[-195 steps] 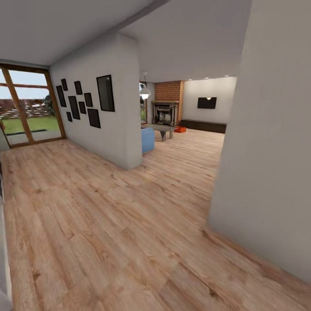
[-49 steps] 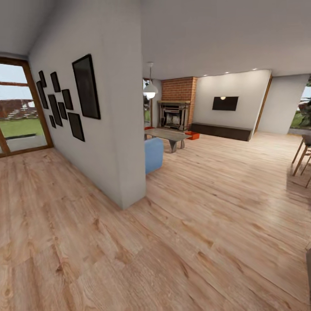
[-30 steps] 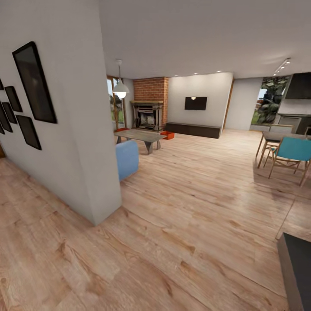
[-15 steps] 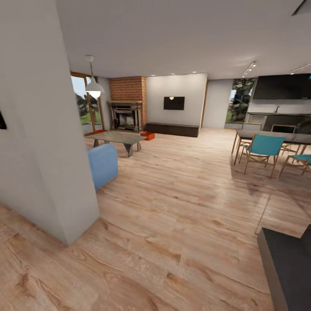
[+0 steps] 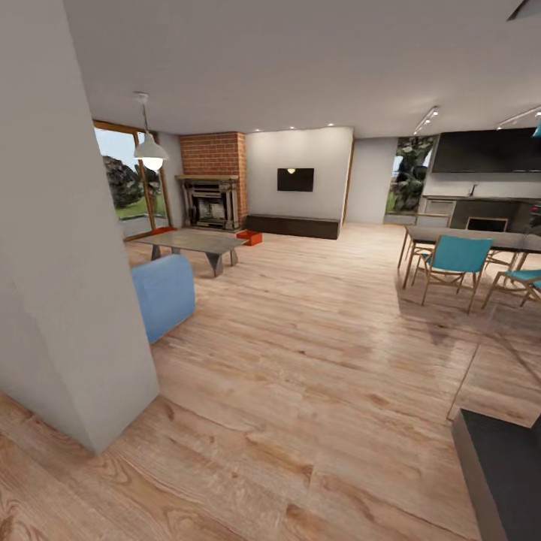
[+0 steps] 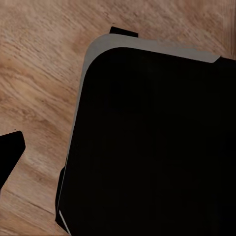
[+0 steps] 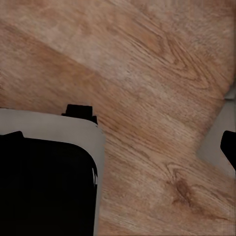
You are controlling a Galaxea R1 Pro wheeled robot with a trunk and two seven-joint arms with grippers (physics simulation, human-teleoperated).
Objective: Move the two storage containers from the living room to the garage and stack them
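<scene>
In the head view, one orange-red storage container [image 5: 249,237] lies far off on the living room's wood planks, between the coffee table and the dark TV bench. A second storage container [image 5: 164,230] shows as a red strip behind the table, by the glass doors. Both are far from me. My left gripper [image 6: 118,157] hangs over my dark base, with one fingertip [image 6: 10,153] at the picture's edge. My right gripper [image 7: 118,147] also hangs over the base and floor, one fingertip [image 7: 229,147] at the edge. Neither holds anything.
A white wall corner [image 5: 75,300] stands close on my left, with a blue sofa [image 5: 161,294] behind it. Beyond are a grey coffee table [image 5: 197,242] and a brick fireplace [image 5: 212,197]. Teal chairs [image 5: 453,259] stand at the right, and a dark counter [image 5: 500,466] at the lower right.
The camera has rolled forward and turned right. The picture wall slid off to the left, and the dining area and kitchen came into view. The containers stay put.
</scene>
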